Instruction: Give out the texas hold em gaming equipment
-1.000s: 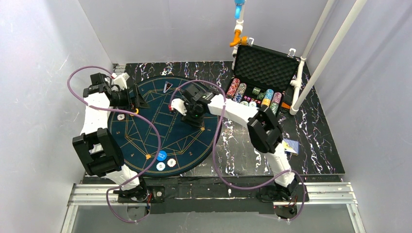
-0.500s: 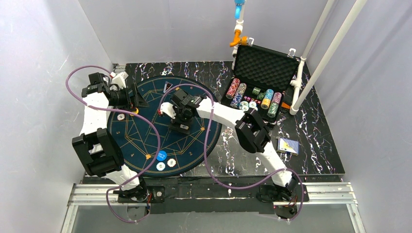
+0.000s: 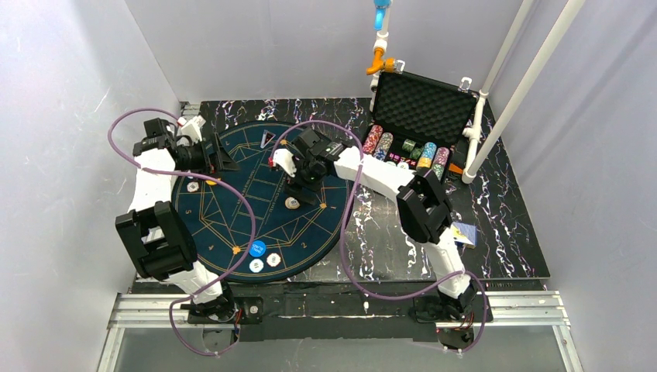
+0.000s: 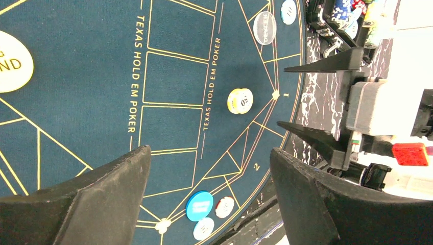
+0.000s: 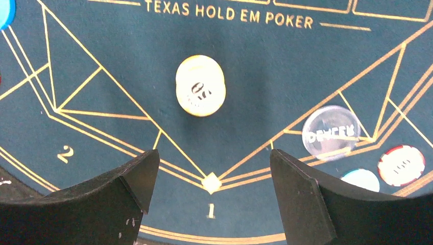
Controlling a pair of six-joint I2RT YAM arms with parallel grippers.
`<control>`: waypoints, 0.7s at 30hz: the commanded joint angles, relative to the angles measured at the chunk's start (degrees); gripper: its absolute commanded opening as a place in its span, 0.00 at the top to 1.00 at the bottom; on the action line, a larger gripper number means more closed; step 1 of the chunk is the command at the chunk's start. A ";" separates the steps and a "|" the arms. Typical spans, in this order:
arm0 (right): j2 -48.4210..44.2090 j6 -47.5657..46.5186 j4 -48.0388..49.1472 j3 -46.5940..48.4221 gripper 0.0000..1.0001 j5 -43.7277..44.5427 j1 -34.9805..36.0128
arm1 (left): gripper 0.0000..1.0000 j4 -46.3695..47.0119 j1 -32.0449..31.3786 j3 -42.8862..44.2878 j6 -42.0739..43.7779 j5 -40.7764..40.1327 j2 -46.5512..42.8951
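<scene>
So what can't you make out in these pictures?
- Right wrist view: the number on the yellow chips is blurred, as is the lettering on the clear disc.
- Left wrist view: the pale yellow button is cut off by the left edge.
- Top view: the card deck is partly hidden by the right arm; chip values in the case are too small.
</scene>
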 commanded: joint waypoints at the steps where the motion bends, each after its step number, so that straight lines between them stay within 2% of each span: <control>1: 4.37 2.29 0.96 5.47 0.13 -4.73 0.74 | 0.15 1.43 0.31 -2.04 -1.29 0.69 -1.82; 9: 9.74 2.89 0.48 9.86 0.15 -6.11 0.78 | 0.15 0.96 0.54 -1.80 -1.18 0.70 -1.59; 21: 13.61 2.42 0.30 13.54 0.25 -5.29 0.91 | 0.15 0.96 3.38 -1.18 -2.37 3.25 -0.29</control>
